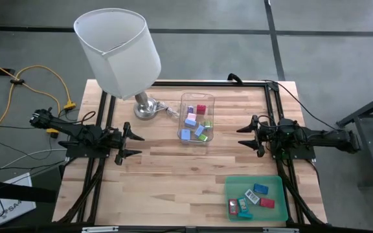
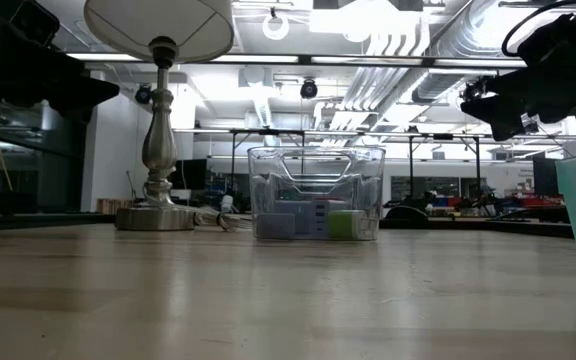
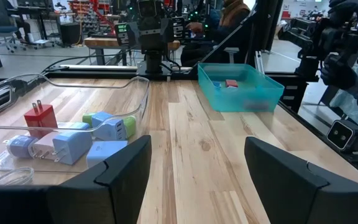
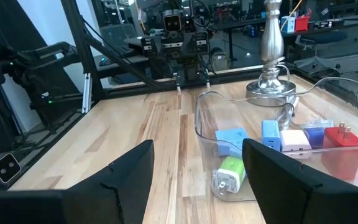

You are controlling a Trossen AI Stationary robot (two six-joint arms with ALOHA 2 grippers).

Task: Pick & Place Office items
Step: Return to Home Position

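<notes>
Both arms low at table sides, pincers wide & empty.
Table [image 1: 173,175] w/ lamp [image 1: 118,48] at upper left in high view. L gripper [image 1: 139,145] over left side, fingers spread, holding nothing; R gripper [image 1: 239,136] over right side, also spread & empty; both point inward. Clear box [image 1: 197,96] btwn them, just beside lamp base. Green tray [image 1: 245,184] at lower-right corner, well apart from box. Items [image 1: 191,119]: red, blue, lt-blue, green, pink pcs lie in box; a few more (blue, red, teal, white) lie in tray.
</notes>
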